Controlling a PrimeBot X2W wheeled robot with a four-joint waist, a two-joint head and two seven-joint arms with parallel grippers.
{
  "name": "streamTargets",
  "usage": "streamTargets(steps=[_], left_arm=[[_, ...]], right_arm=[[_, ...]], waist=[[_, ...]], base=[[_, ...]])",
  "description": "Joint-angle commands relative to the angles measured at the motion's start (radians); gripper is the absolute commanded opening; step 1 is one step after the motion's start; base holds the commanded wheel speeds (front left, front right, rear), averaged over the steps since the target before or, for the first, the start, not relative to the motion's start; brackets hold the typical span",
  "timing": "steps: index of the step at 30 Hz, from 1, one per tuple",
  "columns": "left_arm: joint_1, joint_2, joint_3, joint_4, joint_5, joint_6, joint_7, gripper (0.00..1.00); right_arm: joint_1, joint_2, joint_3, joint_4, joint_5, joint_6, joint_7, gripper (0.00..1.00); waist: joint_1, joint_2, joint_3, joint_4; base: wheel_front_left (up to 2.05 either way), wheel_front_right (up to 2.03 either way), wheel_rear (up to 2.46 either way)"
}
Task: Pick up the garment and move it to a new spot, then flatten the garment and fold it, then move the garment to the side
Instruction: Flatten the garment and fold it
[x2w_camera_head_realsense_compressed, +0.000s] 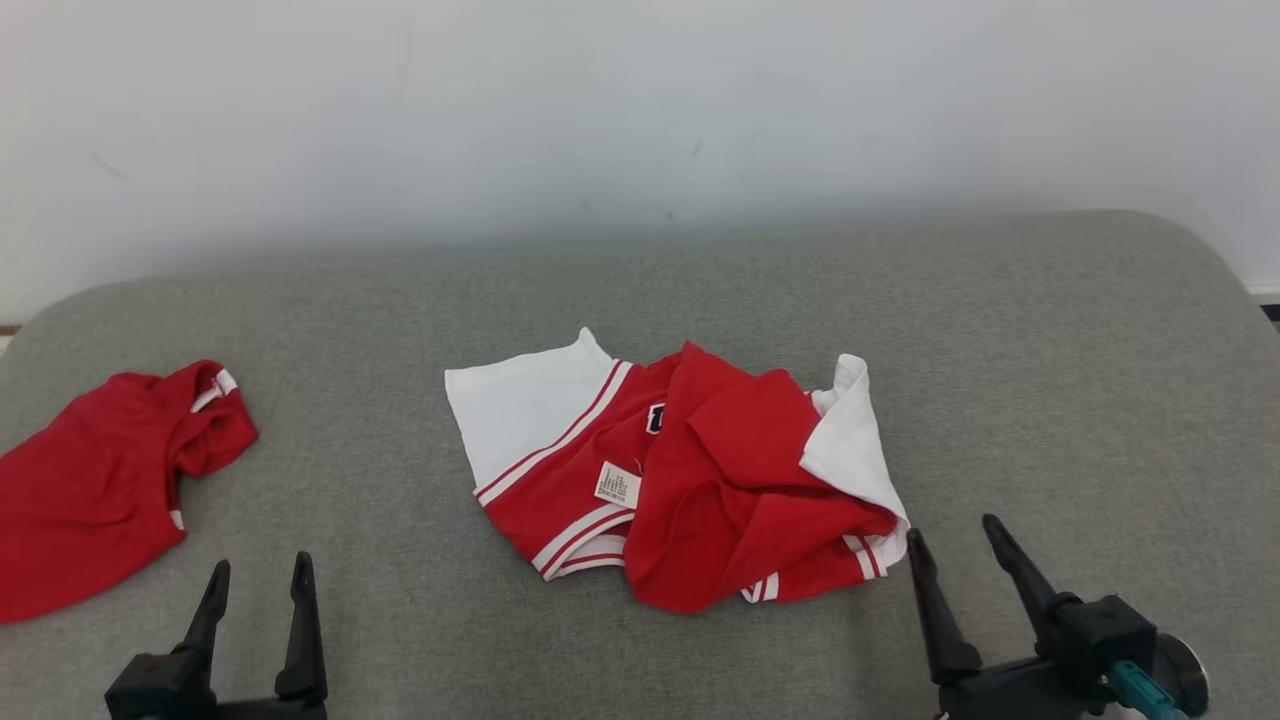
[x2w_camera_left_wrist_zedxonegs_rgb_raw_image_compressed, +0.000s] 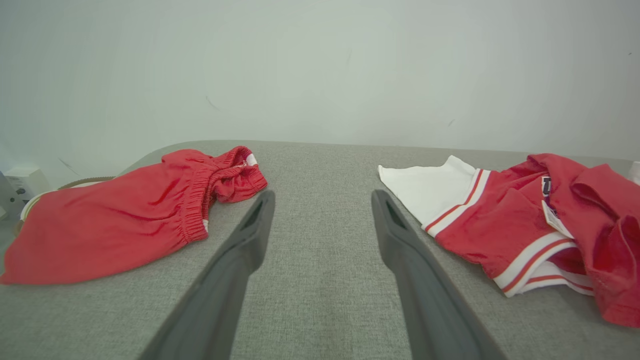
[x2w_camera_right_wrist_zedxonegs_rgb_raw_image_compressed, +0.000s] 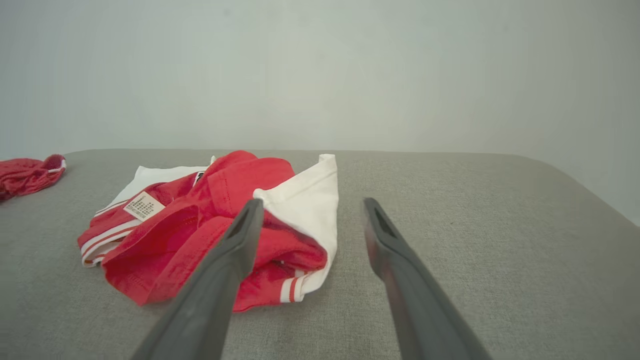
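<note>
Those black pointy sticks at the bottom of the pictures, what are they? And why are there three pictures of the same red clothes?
The sticks are a robot's fingers. It has two arms, each ending in a gripper with two long dark fingers: the left gripper and the right gripper. Both are open and hold nothing.

One picture comes from a camera on the robot's head, looking down. The other two come from cameras on its wrists, looking along the fingers, so the same things show from different sides.

On the grey padded surface lies a crumpled red and white shirt with a small label. Off to the robot's left lie red shorts with a stretchy waistband.
</note>
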Motion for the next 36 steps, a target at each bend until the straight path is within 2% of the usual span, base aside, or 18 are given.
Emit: streamTargets(steps=[1,4,10,17,28,30,32,33,34,35,36], left_arm=[[-0.012,-0.001,-0.002,-0.006,0.011,0.002,-0.006,1.00],[-0.024,-0.005,-0.013,-0.017,0.016,-0.001,-0.006,1.00],[-0.057,-0.023,-0.039,-0.033,0.027,-0.007,-0.005,1.00],[-0.094,-0.054,-0.061,-0.019,0.032,-0.021,-0.005,1.00],[-0.126,-0.101,-0.055,-0.008,0.049,-0.051,-0.006,1.00],[-0.128,-0.109,-0.048,-0.008,0.055,-0.054,-0.006,1.00],[-0.130,-0.115,-0.041,-0.006,0.060,-0.063,-0.006,1.00],[-0.131,-0.119,-0.040,-0.005,0.063,-0.063,-0.006,1.00],[-0.132,-0.122,-0.037,-0.003,0.065,-0.070,-0.006,1.00],[-0.134,-0.125,-0.034,-0.002,0.067,-0.073,-0.006,1.00],[-0.135,-0.128,-0.030,-0.001,0.071,-0.076,-0.006,1.00]], right_arm=[[-0.016,-0.016,0.028,-0.003,-0.001,0.001,0.007,1.00],[-0.043,-0.045,0.105,0.003,0.009,0.001,0.029,1.00],[-0.141,-0.134,0.336,0.047,0.043,0.001,0.105,1.00],[-0.261,-0.208,0.535,0.118,0.092,0.001,0.136,1.00],[-0.377,-0.239,0.665,0.255,0.128,0.001,0.173,1.00],[-0.393,-0.235,0.671,0.277,0.127,0.001,0.179,0.81],[-0.408,-0.233,0.679,0.305,0.113,0.001,0.191,0.54],[-0.411,-0.228,0.681,0.316,0.112,0.001,0.194,0.54],[-0.415,-0.225,0.684,0.331,0.110,0.001,0.203,0.42],[-0.417,-0.222,0.685,0.343,0.114,0.001,0.208,0.35],[-0.420,-0.220,0.686,0.352,0.116,0.001,0.210,0.00]], waist=[[-0.0001,0.0000,0.019,0.024],[-0.0001,0.0000,0.039,0.050],[-0.0001,0.0000,0.088,0.105],[-0.0001,0.0000,0.128,0.167],[-0.0001,0.0000,0.172,0.207],[-0.0001,0.0000,0.177,0.205],[-0.0001,0.0000,0.181,0.202],[-0.0001,0.0000,0.182,0.201],[-0.0001,0.0000,0.183,0.199],[-0.0001,0.0000,0.184,0.198],[-0.0001,0.0000,0.185,0.197]], base=[[0.00,0.00,0.00],[0.00,0.00,0.00],[0.00,0.00,0.00],[0.00,0.00,0.00],[0.00,0.00,0.00],[0.00,0.00,0.00],[0.00,0.00,0.00],[0.00,0.00,0.00],[0.00,0.00,0.00],[0.00,0.00,0.00],[0.00,0.00,0.00]])
